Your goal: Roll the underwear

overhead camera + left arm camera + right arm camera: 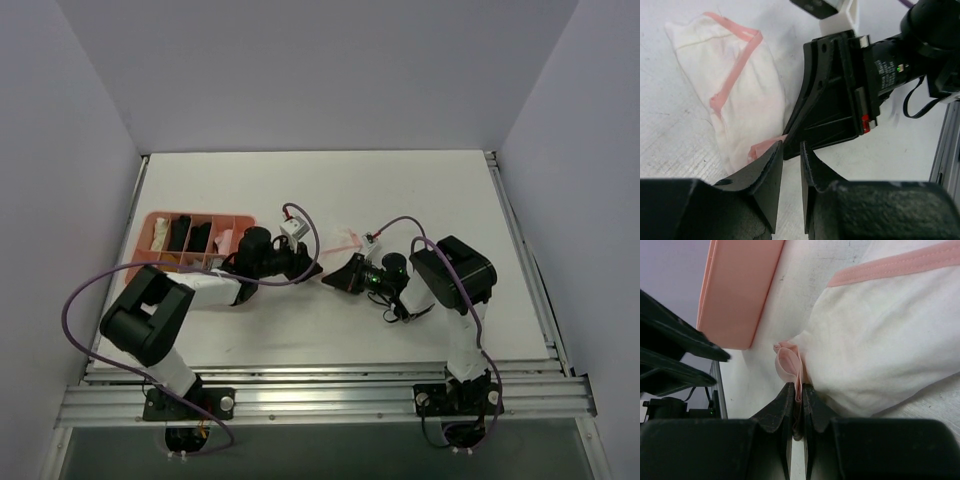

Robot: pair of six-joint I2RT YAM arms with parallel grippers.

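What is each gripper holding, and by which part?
The right gripper pinches the underwear by a fold of its pink trim; the left gripper holds nothing.

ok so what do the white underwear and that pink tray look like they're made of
underwear: thin soft cloth, maybe cotton knit, with a matte finish. It creases and bunches, and has a stitched pink trim band.
tray: probably moulded plastic with a smooth satin finish. Its walls are flat and rigid, with a rounded corner.

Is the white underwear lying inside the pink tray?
No, the underwear lies on the table beside the pink tray, its pink edge pinched by the right end effector.
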